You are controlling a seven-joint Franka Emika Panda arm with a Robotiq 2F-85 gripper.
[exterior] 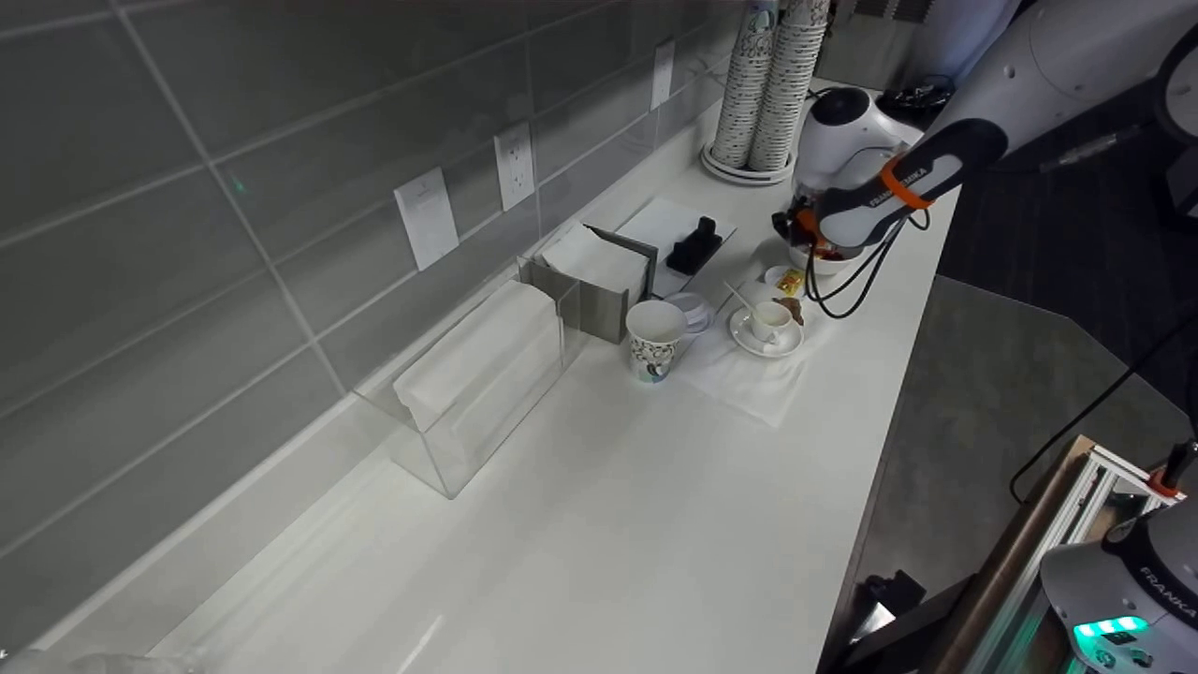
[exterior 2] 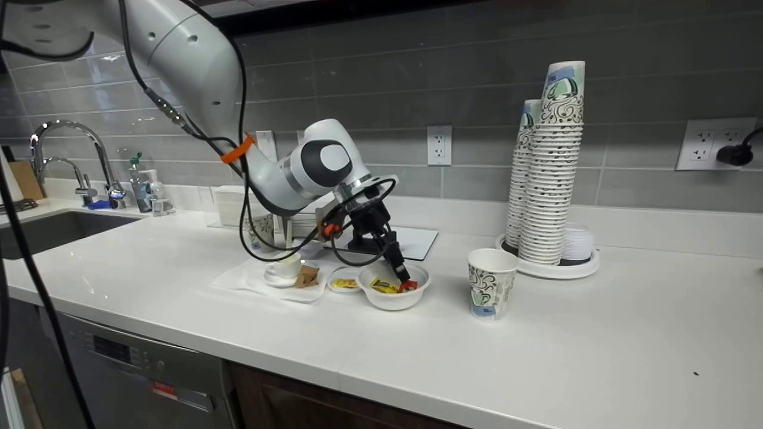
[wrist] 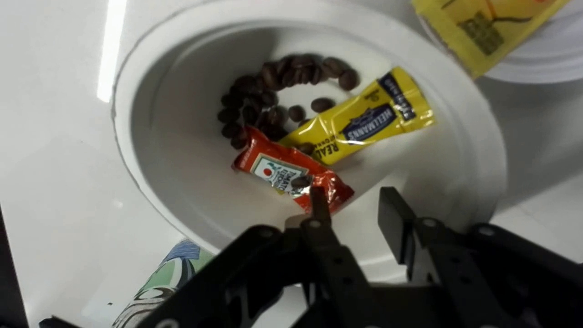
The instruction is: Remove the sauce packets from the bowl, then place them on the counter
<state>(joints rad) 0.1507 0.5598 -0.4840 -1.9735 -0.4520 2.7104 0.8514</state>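
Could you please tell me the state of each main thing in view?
White bowl: upright on the counter.
Claw: open, extending into the bowl, gripping nothing.
Yellow Hellmann's packet: in the bowl, partly covered.
Red ketchup packet: lying partly over the yellow one.
Coffee beans: loose in the bowl.
Other yellow packet: outside the bowl, on a round lid or dish.
White cup: upright on its saucer.
Cup stacks: nested, upside down.

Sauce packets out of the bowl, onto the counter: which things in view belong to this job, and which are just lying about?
Part of the job:
red tomato ketchup packet
yellow Hellmann's packet
white bowl
white countertop
gripper

Just lying about:
coffee beans
stacked paper cups
small white cup
saucer
folded paper towels
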